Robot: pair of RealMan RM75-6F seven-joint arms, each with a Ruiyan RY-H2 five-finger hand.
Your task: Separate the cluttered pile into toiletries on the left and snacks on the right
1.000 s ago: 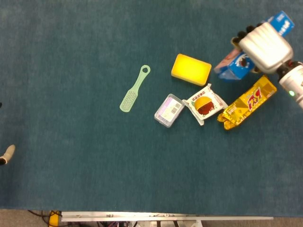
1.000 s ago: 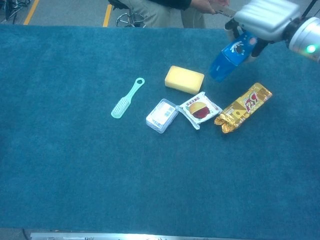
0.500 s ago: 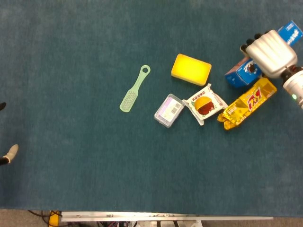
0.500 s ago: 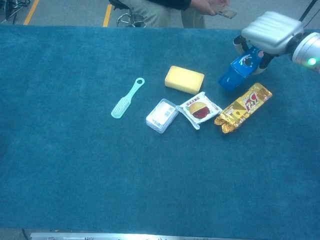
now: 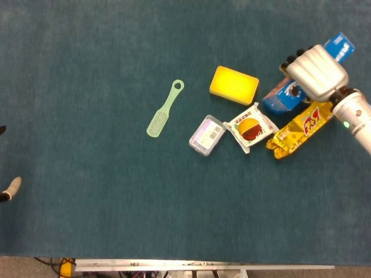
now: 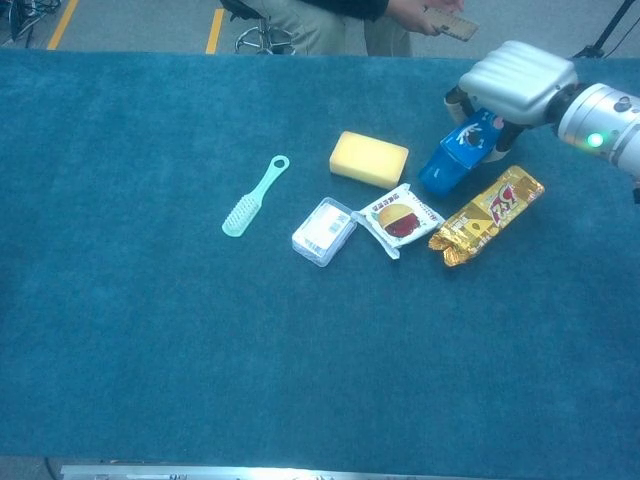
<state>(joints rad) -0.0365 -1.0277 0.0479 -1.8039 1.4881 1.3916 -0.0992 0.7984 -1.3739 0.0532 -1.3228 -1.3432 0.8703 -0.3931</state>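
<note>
My right hand (image 5: pixel 316 72) (image 6: pixel 515 80) grips a blue snack box (image 5: pixel 278 98) (image 6: pixel 455 160) from above, tilted, its low end close to the table between the yellow sponge (image 5: pixel 233 85) (image 6: pixel 369 159) and the gold snack packet (image 5: pixel 302 127) (image 6: pixel 487 215). A white burger-print packet (image 5: pixel 251 127) (image 6: pixel 397 219) lies beside a clear plastic case (image 5: pixel 207 135) (image 6: pixel 323 231). A pale green brush (image 5: pixel 164 110) (image 6: pixel 254 197) lies apart to the left. Only a small pale tip (image 5: pixel 8 188) shows at the left edge, perhaps my left hand.
The blue cloth table (image 5: pixel 116 220) stretches wide on the left and in front. A person (image 6: pixel 330 15) sits beyond the far edge, holding a small card. The table's metal front edge (image 5: pixel 203 266) shows at the bottom.
My right hand swung right with the blue box, then came back left and lower, toward the sponge and gold packet. The other items have not moved.
</note>
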